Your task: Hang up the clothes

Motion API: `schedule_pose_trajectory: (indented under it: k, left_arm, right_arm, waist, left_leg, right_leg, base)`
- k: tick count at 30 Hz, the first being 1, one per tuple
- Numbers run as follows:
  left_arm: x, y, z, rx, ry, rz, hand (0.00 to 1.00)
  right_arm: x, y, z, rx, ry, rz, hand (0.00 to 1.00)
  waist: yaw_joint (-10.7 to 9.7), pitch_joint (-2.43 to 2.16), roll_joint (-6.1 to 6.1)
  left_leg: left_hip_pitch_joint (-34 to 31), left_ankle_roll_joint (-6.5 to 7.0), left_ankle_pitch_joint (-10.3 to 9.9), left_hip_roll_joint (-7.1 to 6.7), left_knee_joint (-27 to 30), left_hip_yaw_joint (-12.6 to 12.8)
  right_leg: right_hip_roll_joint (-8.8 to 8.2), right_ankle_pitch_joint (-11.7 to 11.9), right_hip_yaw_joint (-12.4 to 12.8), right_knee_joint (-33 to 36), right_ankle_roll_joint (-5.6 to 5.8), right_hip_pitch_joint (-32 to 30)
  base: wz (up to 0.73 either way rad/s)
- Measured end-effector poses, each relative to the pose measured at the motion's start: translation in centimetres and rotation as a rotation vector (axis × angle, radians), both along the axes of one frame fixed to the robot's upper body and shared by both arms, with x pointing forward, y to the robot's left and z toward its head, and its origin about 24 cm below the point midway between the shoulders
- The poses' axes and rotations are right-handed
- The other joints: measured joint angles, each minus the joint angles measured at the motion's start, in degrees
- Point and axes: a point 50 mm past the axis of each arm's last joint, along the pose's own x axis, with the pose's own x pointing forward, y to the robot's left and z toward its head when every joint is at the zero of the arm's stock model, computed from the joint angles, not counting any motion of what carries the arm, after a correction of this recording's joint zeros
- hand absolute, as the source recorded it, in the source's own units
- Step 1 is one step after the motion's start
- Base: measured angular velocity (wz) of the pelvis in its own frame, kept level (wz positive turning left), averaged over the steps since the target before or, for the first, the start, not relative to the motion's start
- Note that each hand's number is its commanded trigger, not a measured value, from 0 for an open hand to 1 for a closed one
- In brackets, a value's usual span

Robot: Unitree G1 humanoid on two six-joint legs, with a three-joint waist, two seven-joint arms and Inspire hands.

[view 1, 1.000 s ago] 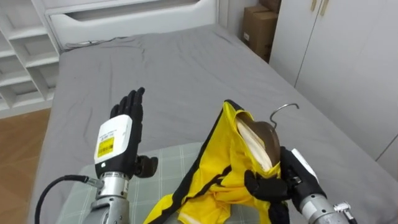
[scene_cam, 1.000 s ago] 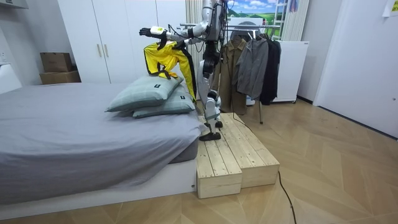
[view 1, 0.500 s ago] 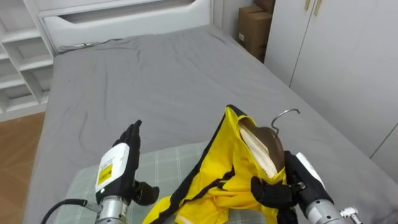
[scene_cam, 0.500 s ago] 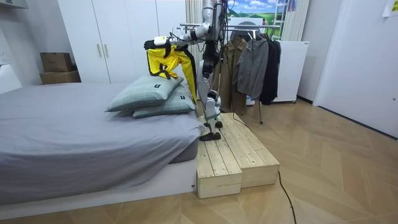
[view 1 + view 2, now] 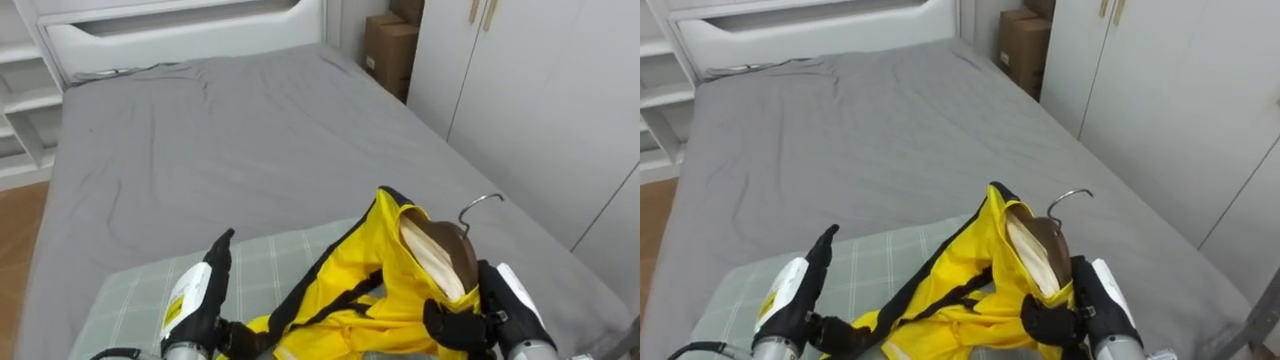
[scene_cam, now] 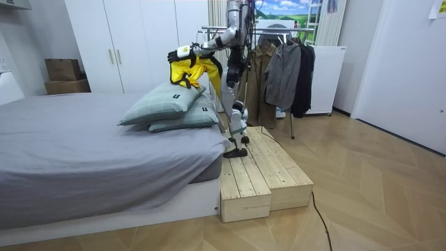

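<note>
A yellow garment with black trim hangs on a wooden hanger, whose metal hook points up and to the right. My right hand is at the lower right, its dark fingers curled round the hanger's shoulder through the cloth. At the lower left my left hand stands edge-up with straight fingers, its thumb next to the garment's lower hem. In the room view I stand on a wooden platform by the bed, holding the garment at chest height above the pillows.
A green checked pillow lies just below my hands on the grey bed. White wardrobe doors and cardboard boxes stand to the right. In the room view, a clothes rack with dark jackets is behind me.
My left hand has dropped lower and come in beside the garment's hem. In the room view both arms and the garment have drawn back toward my body. The eye views have shifted.
</note>
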Motion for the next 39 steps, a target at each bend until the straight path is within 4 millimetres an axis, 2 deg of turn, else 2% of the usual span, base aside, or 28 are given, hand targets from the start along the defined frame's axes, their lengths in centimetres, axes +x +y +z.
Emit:
schedule_pose_trajectory:
  k: [3, 7, 11, 12, 13, 15, 16, 18, 21, 23, 29, 31, 32, 33, 34, 35, 36, 37, 38, 39]
  left_arm:
    - [-0.2, -0.1, -0.2, -0.004, 0.010, -0.012, 0.00]
    - [-1.4, -0.2, -1.5, -0.016, 0.078, -0.015, 0.00]
    - [-2.1, 0.4, -2.5, -0.026, 0.130, 0.014, 0.00]
    - [-2.2, 0.5, -2.6, -0.021, 0.136, 0.015, 0.00]
    - [-2.1, 0.6, -2.6, -0.015, 0.135, 0.013, 0.00]
    - [-2.2, 0.7, -2.6, -0.038, 0.141, 0.018, 0.00]
    - [-2.1, 0.7, -2.6, -0.050, 0.144, 0.019, 0.00]
    - [-2.1, 0.7, -2.6, -0.073, 0.151, 0.018, 0.00]
    - [-1.8, 0.6, -2.4, -0.085, 0.147, 0.012, 0.00]
    - [-1.6, 0.3, -2.3, -0.083, 0.146, -0.004, 0.00]
    - [-1.2, 0.0, -2.2, -0.126, 0.155, -0.025, 0.00]
    - [-1.2, 0.1, -2.2, -0.126, 0.157, -0.022, 0.00]
    - [-1.3, 0.1, -2.3, -0.127, 0.162, -0.020, 0.00]
    - [-1.5, 0.3, -2.4, -0.122, 0.171, -0.016, 0.00]
    - [-1.7, 0.4, -2.5, -0.123, 0.175, -0.015, 0.00]
    - [-1.8, 0.5, -2.6, -0.127, 0.178, -0.010, 0.00]
    - [-1.9, 0.5, -2.6, -0.129, 0.182, -0.008, 0.00]
    - [-2.0, 0.5, -2.7, -0.129, 0.186, -0.007, 0.00]
    - [-2.1, 0.5, -2.8, -0.129, 0.191, -0.003, 0.00]
    - [-1.9, 0.5, -2.6, -0.131, 0.183, -0.006, 0.00]
  right_arm:
    - [-0.1, -0.1, 0.0, -0.003, -0.002, -0.012, 1.00]
    - [-0.5, -0.2, -0.4, -0.010, 0.013, -0.017, 1.00]
    - [-0.5, -0.5, -0.3, -0.004, 0.006, -0.035, 1.00]
    - [-0.5, -0.6, -0.3, -0.006, 0.004, -0.040, 1.00]
    - [-0.5, -0.7, -0.2, -0.008, 0.001, -0.040, 1.00]
    - [-0.5, -0.7, -0.2, -0.012, -0.001, -0.044, 1.00]
    - [-0.5, -0.7, -0.2, -0.012, -0.002, -0.045, 1.00]
    - [-0.4, -0.6, -0.1, -0.012, -0.008, -0.048, 1.00]
    - [0.2, -0.5, 0.3, -0.029, -0.028, -0.040, 1.00]
    - [0.3, -0.6, 0.4, -0.074, -0.037, -0.035, 1.00]
    - [0.7, -0.4, 0.7, -0.097, -0.058, -0.024, 1.00]
    - [1.0, -0.3, 1.0, -0.110, -0.073, -0.015, 1.00]
    - [1.4, -0.1, 1.4, -0.126, -0.092, 0.000, 1.00]
    - [1.6, 0.1, 1.7, -0.131, -0.111, 0.013, 1.00]
    - [1.6, 0.2, 1.8, -0.130, -0.119, 0.018, 1.00]
    - [1.7, 0.3, 2.0, -0.133, -0.127, 0.027, 1.00]
    - [1.8, 0.6, 2.1, -0.138, -0.133, 0.040, 1.00]
    - [2.0, 0.8, 2.2, -0.142, -0.139, 0.051, 1.00]
    - [2.3, 1.3, 2.5, -0.152, -0.155, 0.073, 1.00]
    - [2.5, 1.6, 2.7, -0.159, -0.165, 0.091, 1.00]
  waist:
    - [-0.4, 0.31, -1.04]
    - [-0.7, 0.22, -1.60]
    - [-0.3, 0.24, -1.78]
    - [-0.4, 0.22, -1.90]
    - [-0.3, 0.26, -2.03]
    - [0.1, 0.29, -2.12]
    - [0.2, 0.31, -2.19]
    - [0.5, 0.33, -2.23]
    - [0.5, 0.52, -2.24]
    - [0.0, 0.75, -1.94]
    - [0.2, 0.93, -2.02]
    - [0.5, 1.13, -1.71]
    - [0.7, 1.28, -1.04]
    - [0.5, 1.12, -0.47]
    - [0.3, 1.10, -0.26]
    - [0.1, 0.97, -0.37]
    - [0.6, 0.78, -0.90]
    - [0.9, 0.77, -0.90]
    - [1.8, 0.72, -0.78]
    - [2.1, 0.66, -0.96]
  left_leg:
    - [0.0, -0.01, -0.3, 0.09, -0.1, 0.9]
    - [0.1, -0.25, -1.3, 1.07, 0.9, 2.8]
    - [0.9, -0.59, -2.3, 2.11, 1.1, 8.7]
    - [1.3, -0.76, -2.8, 2.92, 1.4, 10.8]
    - [1.3, -0.87, -3.2, 3.18, 1.8, 11.7]
    - [1.4, -1.27, -4.8, 4.82, 3.7, 16.1]
    - [1.4, -1.33, -5.0, 5.10, 4.1, 17.0]
    - [2.2, -1.71, -5.6, 5.79, 4.1, 21.0]
    - [2.3, -1.99, -6.3, 6.07, 4.7, 25.0]
    - [2.0, -2.06, -7.1, 6.46, 5.9, 25.7]
    - [2.0, -2.46, -8.1, 7.12, 8.2, 27.1]
    - [2.0, -2.83, -9.3, 8.54, 10.0, 28.4]
    - [2.0, -3.31, -10.6, 10.02, 12.3, 29.8]
    - [2.3, -3.87, -11.6, 11.20, 14.4, 30.9]
    - [2.6, -4.19, -12.0, 11.80, 15.3, 31.4]
    - [2.9, -4.64, -12.3, 12.85, 18.5, 31.7]
    - [2.0, -4.09, -12.0, 14.21, 24.5, 30.5]
    - [1.2, -3.11, -11.3, 15.23, 28.2, 28.5]
    - [-1.1, -1.35, -9.2, 16.04, 33.7, 23.0]
    - [-2.7, -0.81, -8.8, 13.90, 34.3, 16.6]
  right_leg:
    - [0.10, 0.0, 0.4, 0.0, -0.02, -0.1]
    - [0.69, 0.7, 0.6, 0.6, -0.45, -1.0]
    - [1.36, 1.4, 0.4, 2.8, -1.14, -4.2]
    - [1.59, 1.6, -0.1, 3.3, -1.41, -5.0]
    - [1.58, 1.7, -0.8, 3.5, -1.48, -5.4]
    - [0.89, 3.0, -9.0, 3.9, -2.98, -6.4]
    - [0.68, 3.2, -11.1, 3.9, -3.25, -6.8]
    - [0.27, 4.2, -18.0, 4.0, -4.77, -7.9]
    - [-0.36, 4.5, -23.0, 4.7, -5.38, -9.4]
    - [-0.46, 4.4, -23.2, 5.6, -5.72, -10.1]
    - [-0.81, 3.2, -23.4, 8.6, -7.39, -12.0]
    - [-0.32, 2.8, -24.3, 9.1, -8.04, -12.0]
    - [0.25, 2.0, -25.0, 9.8, -8.57, -12.0]
    - [0.64, 0.9, -25.0, 11.1, -8.89, -12.1]
    - [0.67, 0.4, -24.8, 11.8, -9.02, -12.2]
    - [0.76, -1.2, -24.0, 13.1, -9.10, -12.5]
    - [1.56, -2.8, -20.6, 14.4, -8.65, -13.2]
    - [2.17, -3.1, -19.0, 15.0, -8.87, -13.3]
    - [3.07, -3.1, -15.7, 15.1, -9.06, -12.8]
    - [3.72, -2.9, -13.4, 14.6, -9.42, -12.7]
  base:
    - [-0.12]
    - [-0.25]
    - [-0.73]
    - [-0.93]
    - [-0.96]
    - [-0.93]
    - [-0.89]
    - [-0.85]
    - [-0.71]
    - [-0.36]
    - [-0.14]
    - [-0.26]
    - [-0.49]
    - [-0.48]
    - [-0.45]
    - [-0.59]
    - [-0.75]
    - [-1.15]
    - [-1.22]
    - [-1.11]
